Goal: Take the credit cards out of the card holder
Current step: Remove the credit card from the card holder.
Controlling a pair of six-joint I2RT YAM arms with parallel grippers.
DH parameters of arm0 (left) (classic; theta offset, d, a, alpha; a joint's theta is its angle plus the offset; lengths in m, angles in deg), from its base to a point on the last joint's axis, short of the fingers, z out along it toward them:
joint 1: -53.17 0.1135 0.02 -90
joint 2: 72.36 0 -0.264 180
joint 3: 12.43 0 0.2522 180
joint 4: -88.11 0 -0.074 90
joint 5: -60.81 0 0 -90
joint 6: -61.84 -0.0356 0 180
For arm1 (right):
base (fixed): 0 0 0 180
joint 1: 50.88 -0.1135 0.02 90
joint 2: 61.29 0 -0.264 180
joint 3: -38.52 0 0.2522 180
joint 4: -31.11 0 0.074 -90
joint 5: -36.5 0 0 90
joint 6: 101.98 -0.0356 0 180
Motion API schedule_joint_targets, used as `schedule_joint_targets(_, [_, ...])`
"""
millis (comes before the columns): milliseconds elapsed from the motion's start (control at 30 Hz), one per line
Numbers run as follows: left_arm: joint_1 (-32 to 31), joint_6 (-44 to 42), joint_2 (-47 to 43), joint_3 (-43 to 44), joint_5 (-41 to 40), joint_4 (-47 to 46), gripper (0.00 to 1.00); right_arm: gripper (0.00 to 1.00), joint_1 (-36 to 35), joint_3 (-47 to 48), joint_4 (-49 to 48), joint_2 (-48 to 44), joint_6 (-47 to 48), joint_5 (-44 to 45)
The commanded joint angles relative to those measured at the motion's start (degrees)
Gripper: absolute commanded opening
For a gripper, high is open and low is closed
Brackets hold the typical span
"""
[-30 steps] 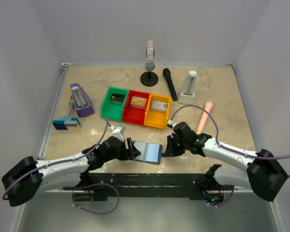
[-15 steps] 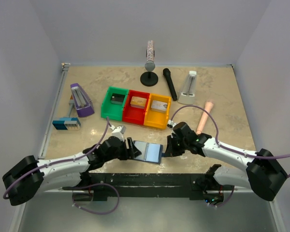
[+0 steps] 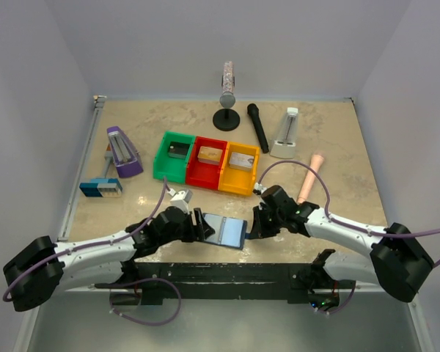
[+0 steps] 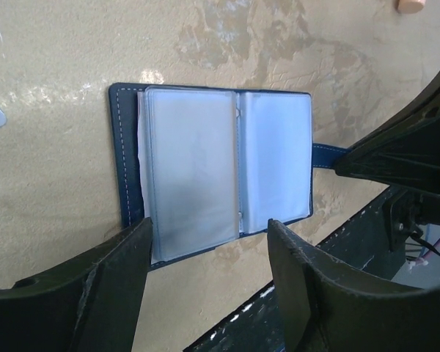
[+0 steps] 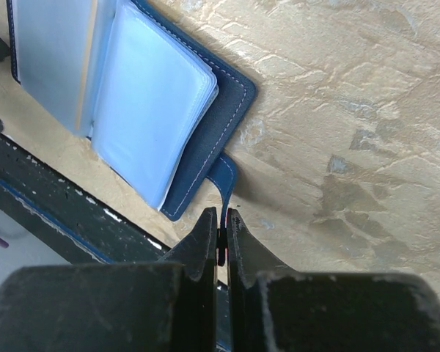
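Navy card holder (image 3: 225, 229) lies open midway along the desk (image 3: 337, 147) near edge, long axis left-right between my arms: right gripper (image 5: 220, 227) clenched on its strap tab (image 5: 224, 176), left gripper (image 4: 209, 235) released at its left side, nearer the sleeves (image 4: 191, 169).

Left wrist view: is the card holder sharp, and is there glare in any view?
Left wrist: card holder sharp, its plastic sleeves milky with mild sheen, left claw fingers dark and soft. Right wrist: stitching crisp, right claw nearly black. Top external: even light, faint sheen on table.
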Motion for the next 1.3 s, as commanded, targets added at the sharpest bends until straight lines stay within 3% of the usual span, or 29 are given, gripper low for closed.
schedule_joint_targets(0, [-0.9, -1.5, 2.3, 2.3, 1.5, -3.9, 0.68, 0.00, -0.2, 2.2, -1.2, 0.1, 0.8, -1.4])
schedule_joint_targets(700, [-2.1, -1.5, 7.8, 3.0, 6.6, -11.0, 0.66, 0.00, -0.2, 2.7, -1.3, 1.1, 0.9, -1.8])
schedule_joint_targets(1267, [-3.5, -3.0, 10.9, 7.1, 7.7, -10.0, 0.65, 0.00, -0.2, 2.5, -0.5, 0.1, 0.9, -1.6])
